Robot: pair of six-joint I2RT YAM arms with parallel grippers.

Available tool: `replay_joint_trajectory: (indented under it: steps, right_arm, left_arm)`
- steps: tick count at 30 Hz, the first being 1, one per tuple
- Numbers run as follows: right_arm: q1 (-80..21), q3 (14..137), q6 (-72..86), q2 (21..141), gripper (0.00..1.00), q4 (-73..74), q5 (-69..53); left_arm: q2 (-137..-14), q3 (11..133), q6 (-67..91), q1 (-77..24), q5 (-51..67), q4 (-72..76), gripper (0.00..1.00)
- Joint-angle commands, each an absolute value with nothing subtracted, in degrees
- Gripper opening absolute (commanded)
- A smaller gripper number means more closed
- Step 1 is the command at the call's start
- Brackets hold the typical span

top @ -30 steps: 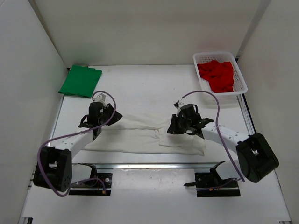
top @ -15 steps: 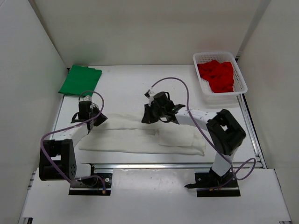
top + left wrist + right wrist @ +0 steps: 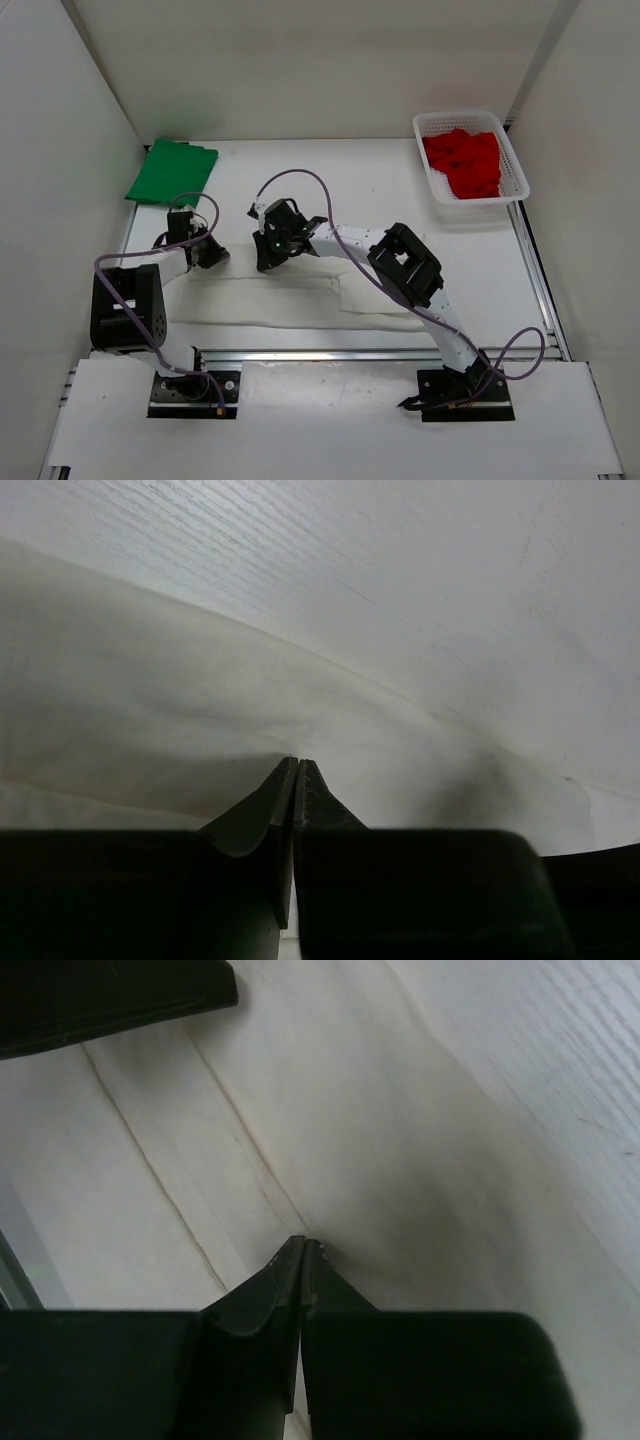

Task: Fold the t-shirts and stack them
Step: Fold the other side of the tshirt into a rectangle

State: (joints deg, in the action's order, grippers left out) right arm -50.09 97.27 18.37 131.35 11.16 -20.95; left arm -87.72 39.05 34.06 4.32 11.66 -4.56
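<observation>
The white t-shirt (image 3: 300,295) lies as a long flat strip across the near part of the table. My left gripper (image 3: 205,255) is at its far left edge, shut on the cloth (image 3: 150,710), which lies loose and flat under the closed tips (image 3: 297,763). My right gripper (image 3: 268,255) is stretched far to the left, close beside the left one, and rests shut on the shirt, in from the far edge (image 3: 400,1160), with a crease running from its tips (image 3: 304,1244). The green t-shirt (image 3: 172,172) lies folded at the back left. The red t-shirt (image 3: 465,160) sits crumpled in the basket.
The white mesh basket (image 3: 513,165) stands at the back right corner. White walls close in the table on the left, back and right. A metal rail (image 3: 330,353) runs along the near edge. A dark arm part (image 3: 100,1000) shows at the top left of the right wrist view.
My right gripper has swept left across the shirt, from right of centre to beside the left gripper. The left gripper shifted left and back. The shirt looks about as wide and flat as before.
</observation>
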Motion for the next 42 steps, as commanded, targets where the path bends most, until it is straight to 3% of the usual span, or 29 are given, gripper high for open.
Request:
replay_joint_trajectory:
  steps: [1, 21, 28, 36, 42]
  right_arm:
    - [-50.7, 100.7, 16.6, 132.4, 0.00, 13.4, -20.0]
    - [-52.7, 115.3, 14.4, 140.0, 0.00, 23.7, -23.5]
    - [-54.9, 106.4, 13.6, 131.1, 0.00, 20.8, -27.2]
    - [-59.6, 105.8, 9.8, 126.0, 0.00, 27.8, -25.1]
    - [-55.8, 93.6, 13.5, 118.1, 0.00, 18.0, -20.7]
  left_arm:
    - [-87.3, 40.7, 34.5, 4.9, 13.4, -3.7, 0.13]
    - [-91.8, 42.0, 35.4, 7.3, 14.6, -3.0, 0.11]
    - [-93.3, 44.9, 34.5, 7.9, 14.5, -4.7, 0.11]
    - [-91.7, 44.7, 34.5, 9.9, 15.6, -5.4, 0.11]
    - [-88.2, 43.3, 34.5, 10.1, 16.4, -5.4, 0.11]
